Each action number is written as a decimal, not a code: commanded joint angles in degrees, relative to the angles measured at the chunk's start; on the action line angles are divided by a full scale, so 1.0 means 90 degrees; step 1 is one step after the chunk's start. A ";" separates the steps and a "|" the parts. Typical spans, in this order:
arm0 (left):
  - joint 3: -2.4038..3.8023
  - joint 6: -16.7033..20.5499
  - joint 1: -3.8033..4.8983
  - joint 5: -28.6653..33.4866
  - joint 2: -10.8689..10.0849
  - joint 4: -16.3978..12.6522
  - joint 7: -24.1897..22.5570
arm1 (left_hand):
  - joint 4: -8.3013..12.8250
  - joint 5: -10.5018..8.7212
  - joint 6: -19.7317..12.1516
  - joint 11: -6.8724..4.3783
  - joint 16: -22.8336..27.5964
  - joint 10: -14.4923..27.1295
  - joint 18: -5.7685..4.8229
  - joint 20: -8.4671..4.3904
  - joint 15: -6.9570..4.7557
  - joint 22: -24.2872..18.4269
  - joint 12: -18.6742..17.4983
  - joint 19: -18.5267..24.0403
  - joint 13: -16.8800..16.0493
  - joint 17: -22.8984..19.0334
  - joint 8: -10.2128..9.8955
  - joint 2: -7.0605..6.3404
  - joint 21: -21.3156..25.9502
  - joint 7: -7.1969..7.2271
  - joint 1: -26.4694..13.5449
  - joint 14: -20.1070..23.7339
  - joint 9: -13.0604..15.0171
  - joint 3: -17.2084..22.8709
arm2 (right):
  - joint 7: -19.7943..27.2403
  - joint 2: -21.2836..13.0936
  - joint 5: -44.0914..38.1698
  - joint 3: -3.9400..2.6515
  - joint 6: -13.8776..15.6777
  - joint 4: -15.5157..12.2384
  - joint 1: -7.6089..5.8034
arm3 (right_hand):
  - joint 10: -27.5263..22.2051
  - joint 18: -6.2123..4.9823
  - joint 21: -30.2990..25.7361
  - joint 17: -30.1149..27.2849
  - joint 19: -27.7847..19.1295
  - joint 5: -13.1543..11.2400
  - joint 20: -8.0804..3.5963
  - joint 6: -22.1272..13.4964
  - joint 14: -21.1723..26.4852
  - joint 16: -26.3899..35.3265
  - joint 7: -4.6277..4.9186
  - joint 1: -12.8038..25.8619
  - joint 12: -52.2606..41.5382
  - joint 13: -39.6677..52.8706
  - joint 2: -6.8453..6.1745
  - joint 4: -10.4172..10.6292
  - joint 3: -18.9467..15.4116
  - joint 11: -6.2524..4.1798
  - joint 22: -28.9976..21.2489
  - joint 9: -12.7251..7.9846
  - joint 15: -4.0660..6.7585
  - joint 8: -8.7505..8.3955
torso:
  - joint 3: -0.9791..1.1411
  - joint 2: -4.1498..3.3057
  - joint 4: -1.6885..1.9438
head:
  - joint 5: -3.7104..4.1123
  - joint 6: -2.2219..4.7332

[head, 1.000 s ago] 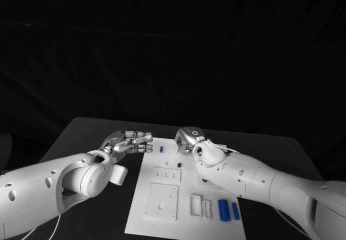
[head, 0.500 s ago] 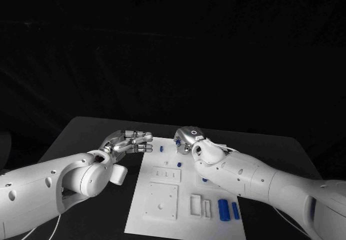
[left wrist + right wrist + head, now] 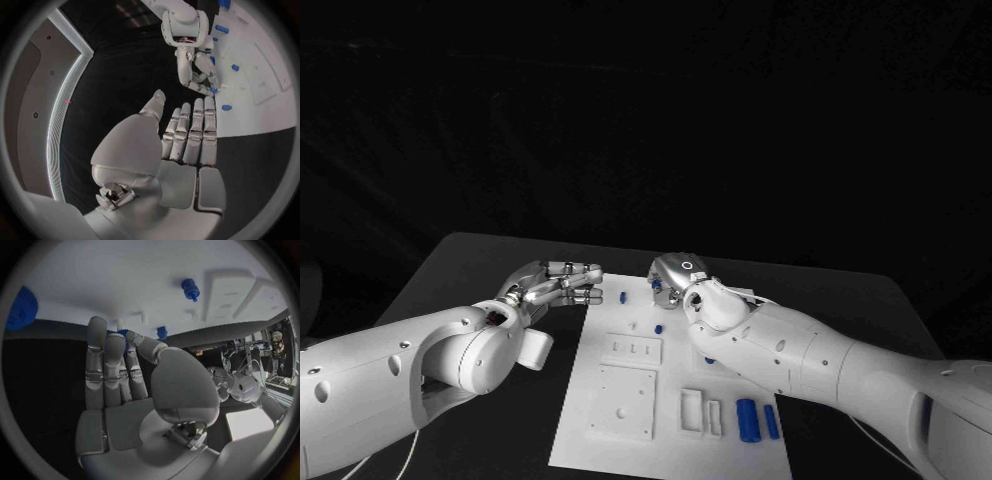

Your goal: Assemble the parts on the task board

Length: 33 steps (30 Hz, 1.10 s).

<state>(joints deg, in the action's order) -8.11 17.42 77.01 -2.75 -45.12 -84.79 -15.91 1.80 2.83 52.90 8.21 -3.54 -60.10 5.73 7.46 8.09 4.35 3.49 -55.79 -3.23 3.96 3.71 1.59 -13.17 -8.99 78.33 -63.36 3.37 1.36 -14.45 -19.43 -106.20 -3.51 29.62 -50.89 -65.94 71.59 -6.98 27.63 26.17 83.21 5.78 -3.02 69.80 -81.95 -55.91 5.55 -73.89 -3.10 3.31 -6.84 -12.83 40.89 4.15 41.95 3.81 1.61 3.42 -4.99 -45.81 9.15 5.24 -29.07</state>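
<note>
Left hand (image 3: 557,283) drawn back slightly from task board (image 3: 675,400) edge; right hand (image 3: 678,278) stayed still.

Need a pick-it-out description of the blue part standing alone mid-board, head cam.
Start at the white task board in the middle of the table. The blue part stands just above its small upper recessed panel. Unlike the two long blue cylinders near the bottom edge, it is short and alone.

The place looked like a robotics lab or test cell rather than a home or shop. A black table (image 3: 488,262) stood against a wholly dark backdrop, bearing a white task board (image 3: 629,400) with moulded recesses and small blue parts (image 3: 747,418). In the right wrist view, stands, cables and equipment (image 3: 250,357) crowded the space beyond the table's edge.
</note>
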 commanded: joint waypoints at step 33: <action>0.0006 -0.0089 0.0009 -0.0006 -0.0010 0.0033 -0.0049 | 0.0047 0.0022 -0.0067 0.0008 -0.0001 0.0055 -0.0073 -0.0009 -0.0003 -0.0009 -0.0016 0.0043 -0.0009 -0.0008 -0.0034 -0.0003 -0.0020 0.0005 -0.0044 0.0034 0.0000 -0.0004 | -0.0151 -0.0112 0.0231 0.0025 0.0002 -0.0088 0.0105 | -0.0834 -0.0115 -0.0332 -0.0056 0.0037 -0.0042 0.0116 -0.0812 0.0026 0.0144 0.0140 0.0117 -0.0034 0.0003 -0.0399 0.0194 -0.0493 0.0135 -0.0025 -0.0030 -0.0134 0.0012 | -0.0031 -0.0014 0.0027 | 0.0029 0.0006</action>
<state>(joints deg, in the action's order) -8.11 17.39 77.01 -2.75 -45.26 -84.45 -15.91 1.80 2.83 52.69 8.21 -3.54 -60.10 5.73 7.46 8.09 4.36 3.49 -55.79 -3.23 3.96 3.71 1.59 -13.17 -8.78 78.33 -63.36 3.37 1.36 -16.93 -20.50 -105.98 -3.32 29.91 -51.80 -65.06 64.46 -7.10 24.70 25.67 83.53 5.54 -2.11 62.78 -81.86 -54.66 6.72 -73.27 -3.54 3.67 -9.89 -11.17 36.57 5.22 41.77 3.60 0.67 3.66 -5.25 -45.96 9.39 5.45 -29.05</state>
